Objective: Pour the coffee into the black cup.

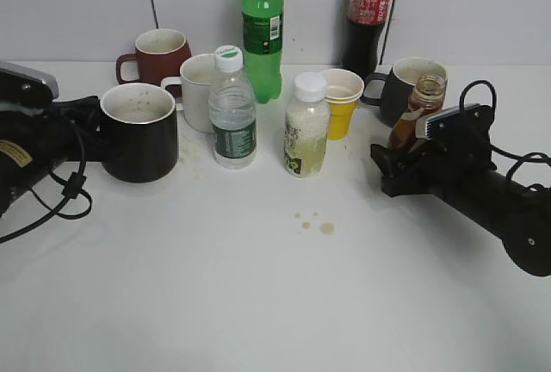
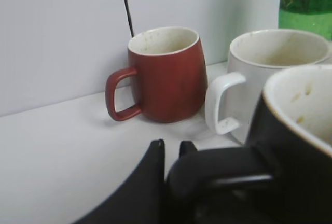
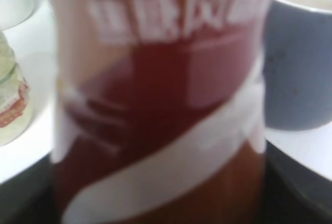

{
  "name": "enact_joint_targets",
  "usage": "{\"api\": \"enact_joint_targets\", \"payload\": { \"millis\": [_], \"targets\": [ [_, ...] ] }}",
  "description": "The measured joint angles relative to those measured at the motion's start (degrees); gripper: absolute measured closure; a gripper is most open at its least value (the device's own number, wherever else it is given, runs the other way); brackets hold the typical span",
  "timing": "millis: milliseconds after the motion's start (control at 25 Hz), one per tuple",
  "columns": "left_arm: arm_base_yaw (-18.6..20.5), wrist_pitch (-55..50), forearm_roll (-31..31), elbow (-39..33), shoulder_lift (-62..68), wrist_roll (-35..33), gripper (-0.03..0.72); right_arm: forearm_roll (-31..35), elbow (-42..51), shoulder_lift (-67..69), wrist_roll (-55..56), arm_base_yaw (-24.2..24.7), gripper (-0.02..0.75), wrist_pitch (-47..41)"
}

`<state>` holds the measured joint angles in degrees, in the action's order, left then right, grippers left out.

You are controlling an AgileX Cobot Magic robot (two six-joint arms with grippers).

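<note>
In the exterior view, the black cup (image 1: 139, 131) stands upright on the white desk (image 1: 258, 286), with its opening upward. It is to the left of the clear water bottle (image 1: 232, 109), and the red mug (image 1: 157, 55) and the white mug (image 1: 197, 89) are behind it. The left gripper (image 1: 90, 135) reaches to the cup from the left, at the handle side. The coffee bottle (image 1: 419, 107) is at the right, its long axis tilted to the right and its open mouth upward, just in front of the dark grey mug (image 1: 405, 86). The right gripper (image 1: 398, 165) is at the lower part of this bottle. Some brown drops (image 1: 315, 222) lie on the desk in front of the small white-capped bottle (image 1: 306, 127).

The left wrist view shows what the exterior view hides: the left fingers (image 2: 155, 182) are pressed on the black cup's handle (image 2: 218, 175). The cup's inside wall has brown stains. The red mug's handle points left.

In the right wrist view the coffee bottle's red and white label (image 3: 161, 110) fills the frame, blurred. The dark fingers (image 3: 295, 182) stand on both sides of the bottle and are closing on it.
</note>
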<state>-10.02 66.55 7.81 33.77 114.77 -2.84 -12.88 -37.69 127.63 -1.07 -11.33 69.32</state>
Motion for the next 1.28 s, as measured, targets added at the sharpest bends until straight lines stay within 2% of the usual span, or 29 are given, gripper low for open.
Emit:
{"api": "enact_joint_targets", "payload": {
  "millis": [80, 360, 600, 880, 1160, 1280],
  "targets": [
    [-0.9, 0.0, 0.4, -0.8, -1.6, 0.0, 0.636, -0.1, -0.3, 0.3, 0.1, 0.0, 0.237, 0.0],
    [-6.9, 0.0, 3.3, -2.2, -4.0, 0.0, 0.637, -1.3, 0.2, -2.5, 0.1, 0.0, 0.235, -2.0],
    [-11.6, -0.1, 6.4, -2.4, -4.0, 0.0, 0.637, -9.2, 0.4, -15.0, -1.0, -0.4, 0.234, -9.2],
    [-17.1, -0.4, 7.0, 1.4, -4.0, 0.0, 0.638, -10.4, 0.4, -25.5, -14.5, -4.6, 0.234, -14.2],
    [-21.6, -1.7, 7.1, 4.0, -4.1, 0.0, 0.638, -6.6, 0.2, -26.6, -37.8, -8.5, 0.234, -15.4],
    [-22.8, -1.7, 7.0, 4.5, -4.1, 0.3, 0.639, -6.1, -0.6, -26.6, -44.3, -9.0, 0.234, -15.4]
  ]
}}
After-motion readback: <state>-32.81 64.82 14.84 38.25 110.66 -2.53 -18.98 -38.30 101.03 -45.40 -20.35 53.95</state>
